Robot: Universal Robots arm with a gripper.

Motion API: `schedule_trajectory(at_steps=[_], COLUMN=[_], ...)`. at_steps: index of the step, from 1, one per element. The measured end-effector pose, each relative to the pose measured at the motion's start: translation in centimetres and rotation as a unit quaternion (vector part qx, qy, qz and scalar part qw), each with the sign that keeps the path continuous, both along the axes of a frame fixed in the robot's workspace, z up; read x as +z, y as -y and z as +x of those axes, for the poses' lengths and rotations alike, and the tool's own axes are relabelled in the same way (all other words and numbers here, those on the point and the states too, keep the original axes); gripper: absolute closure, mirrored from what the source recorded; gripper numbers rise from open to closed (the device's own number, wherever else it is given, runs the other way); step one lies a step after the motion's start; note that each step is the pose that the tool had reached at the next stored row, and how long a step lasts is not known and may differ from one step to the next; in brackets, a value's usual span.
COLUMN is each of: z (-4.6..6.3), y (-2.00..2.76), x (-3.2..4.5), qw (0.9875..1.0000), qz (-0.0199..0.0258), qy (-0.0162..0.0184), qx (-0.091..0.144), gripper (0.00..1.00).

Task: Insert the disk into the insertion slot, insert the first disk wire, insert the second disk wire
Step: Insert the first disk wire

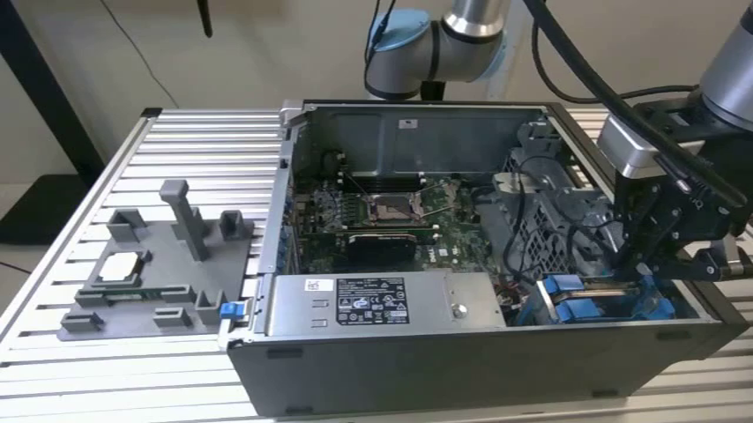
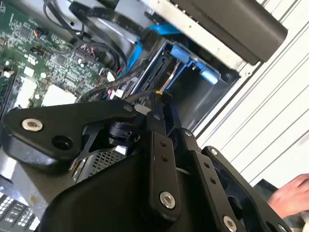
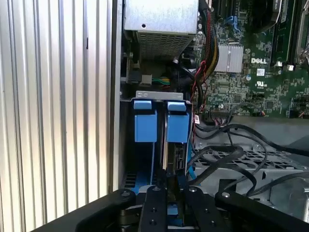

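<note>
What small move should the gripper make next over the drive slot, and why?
Probably a short, straight push along the slot. In the first wrist view the gripper is lined up with the disk, which stands on edge in the slot, and black cables lie beside it, so sideways drift could snag them. Whether the disk is fully seated, I cannot tell.

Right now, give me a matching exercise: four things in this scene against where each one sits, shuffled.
1 gripper
2 power-supply box
3 motherboard
4 grey fixture

A on the slatted table, outside the case
B at the insertion slot
C flat on the case's bottom
D along the case edge nearest the exterior camera

Pairs: 1-B, 2-D, 3-C, 4-A
</note>
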State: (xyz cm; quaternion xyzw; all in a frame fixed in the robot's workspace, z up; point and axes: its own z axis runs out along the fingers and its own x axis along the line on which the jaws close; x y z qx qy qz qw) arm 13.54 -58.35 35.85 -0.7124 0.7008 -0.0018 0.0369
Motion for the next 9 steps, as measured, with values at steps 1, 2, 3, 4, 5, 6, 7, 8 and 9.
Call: schedule_trajectory(at_steps=[1, 2, 3, 4, 5, 6, 7, 8, 9], z=[0.0, 0.01, 0.0, 0.0, 0.01, 0.02, 0.01, 0.01, 0.01], y=[0.0, -0.01, -0.1, -0.31, -0.53, -0.73, -0.87, -0.92, -0.92], x=[0.0, -0.01, -0.05, -0.09, -0.11, -0.16, -0.2, -0.27, -0.42], qw=[1.0, 1.0, 1.0, 1.0, 1.0, 1.0, 0.9999, 0.9999, 0.9999], qz=[0.0, 0.0, -0.0007, -0.0014, -0.0017, -0.002, -0.0026, -0.0033, -0.0035], qy=[-0.0001, 0.0, 0.0004, 0.0027, 0.0056, 0.0087, 0.0115, 0.014, 0.0162], qx=[0.0, 0.0, 0.0, 0.0, 0.0, 0.0, 0.0, 0.0, 0.0], gripper=[1.0, 1.0, 1.0, 1.0, 1.0, 1.0, 1.0, 1.0, 1.0])
